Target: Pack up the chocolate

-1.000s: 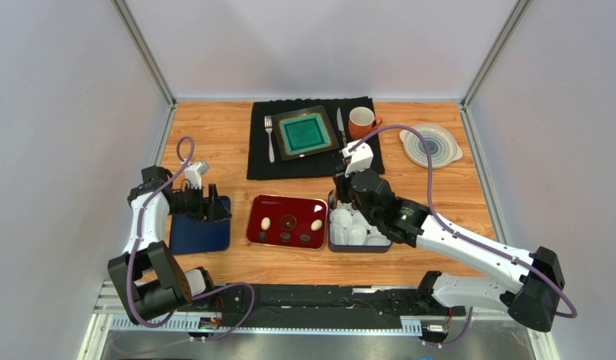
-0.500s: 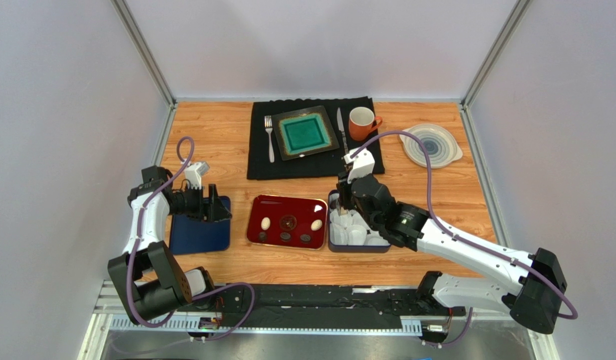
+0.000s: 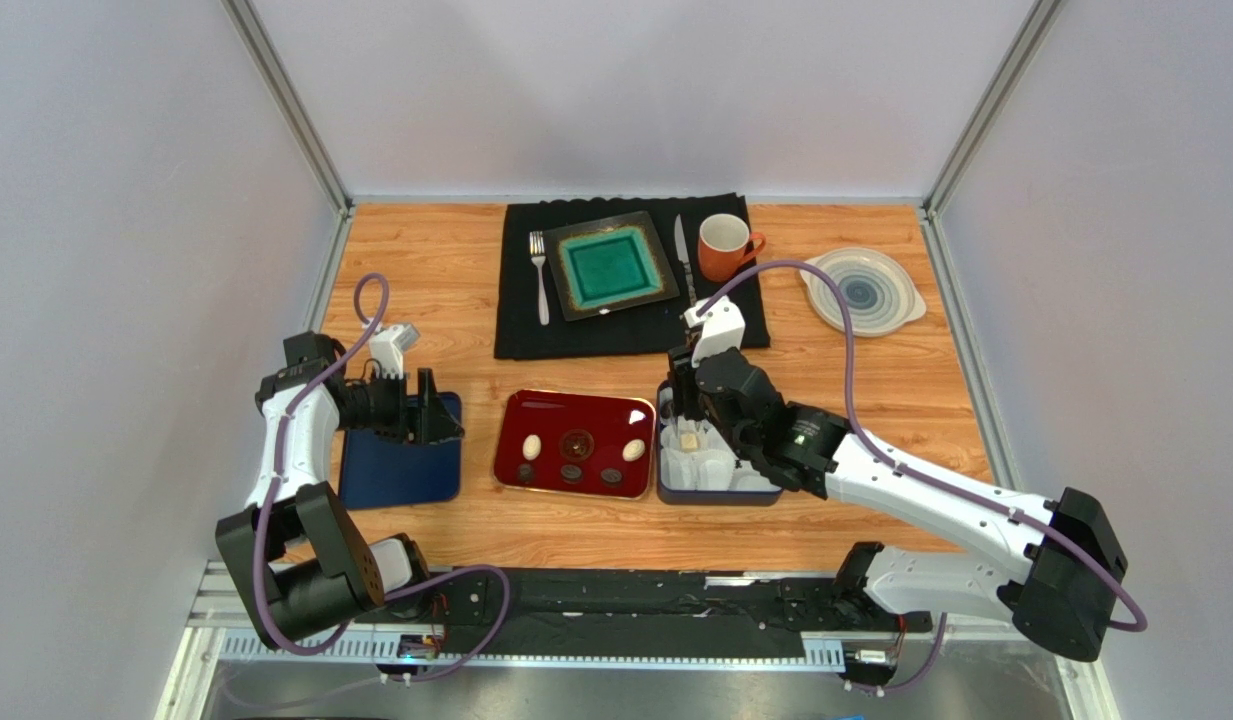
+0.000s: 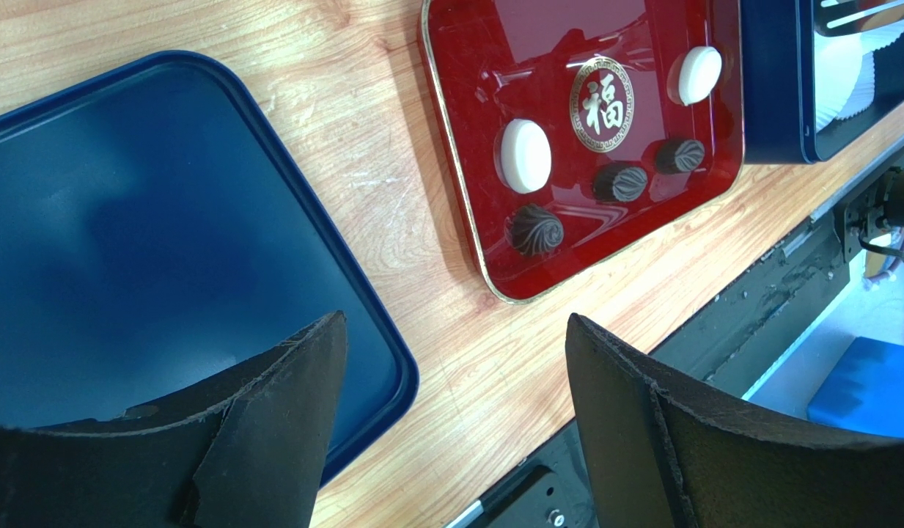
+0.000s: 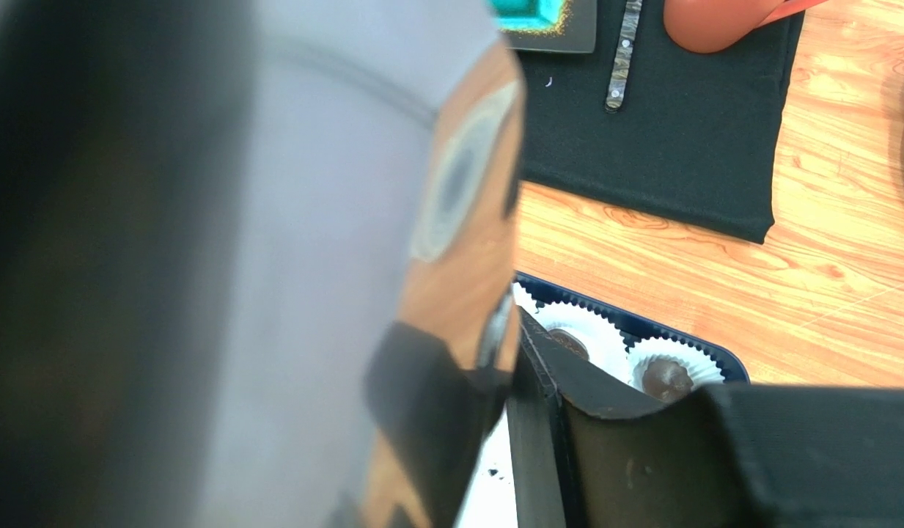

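Fingers (image 4: pixel 274 418) of left gripper (image 4: pixel 454 321): wide apart, empty, over blue lid (image 4: pixel 148 253); chocolates (image 4: pixel 525 155) on red tray (image 4: pixel 478 66) just right; right gripper (image 3: pixel 688 432): above blue box (image 3: pixel 720 495), spread indiscernible.

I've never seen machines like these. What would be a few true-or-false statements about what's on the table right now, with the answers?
1. The red tray holds two white pieces and three dark ones. True.
2. The left arm's fingers are clamped on a chocolate. False: they stand open with nothing between them, over a corner of the blue lid.
3. The mug is blue. False: it is orange and sits on the black mat.
4. The right arm's fingers are at the blue box of paper cups. True.
5. A fork lies left of the green plate. True.
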Controlling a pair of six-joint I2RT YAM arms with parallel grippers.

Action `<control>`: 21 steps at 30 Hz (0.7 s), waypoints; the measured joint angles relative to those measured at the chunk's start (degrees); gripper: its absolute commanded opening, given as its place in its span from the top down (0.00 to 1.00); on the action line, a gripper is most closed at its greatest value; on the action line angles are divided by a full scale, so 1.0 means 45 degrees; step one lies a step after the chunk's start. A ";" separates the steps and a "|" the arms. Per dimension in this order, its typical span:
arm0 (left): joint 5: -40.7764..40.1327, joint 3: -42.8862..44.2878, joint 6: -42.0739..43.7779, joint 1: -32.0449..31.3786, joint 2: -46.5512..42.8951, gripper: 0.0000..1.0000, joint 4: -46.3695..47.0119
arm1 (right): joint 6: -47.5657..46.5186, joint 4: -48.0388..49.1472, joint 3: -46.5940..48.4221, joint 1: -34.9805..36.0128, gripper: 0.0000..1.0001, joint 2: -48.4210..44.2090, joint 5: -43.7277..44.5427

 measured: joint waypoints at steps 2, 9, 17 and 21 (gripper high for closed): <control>0.0000 0.0000 0.0000 0.0000 0.0000 0.19 0.0000 | 0.0000 0.0005 0.0000 -0.0005 0.56 0.0000 -0.0005; 0.0000 0.0000 0.0000 0.0000 0.0000 0.19 0.0000 | -0.0015 -0.0005 0.0024 -0.0005 0.60 0.0000 -0.0078; 0.0000 0.0000 0.0000 0.0000 0.0000 0.19 0.0005 | -0.0282 -0.0204 0.1166 0.0219 0.61 0.0005 -0.0393; 0.0000 0.0000 0.0000 0.0000 0.0000 0.19 0.0005 | -0.0452 -0.0092 0.1962 0.0690 0.61 0.0228 -0.0500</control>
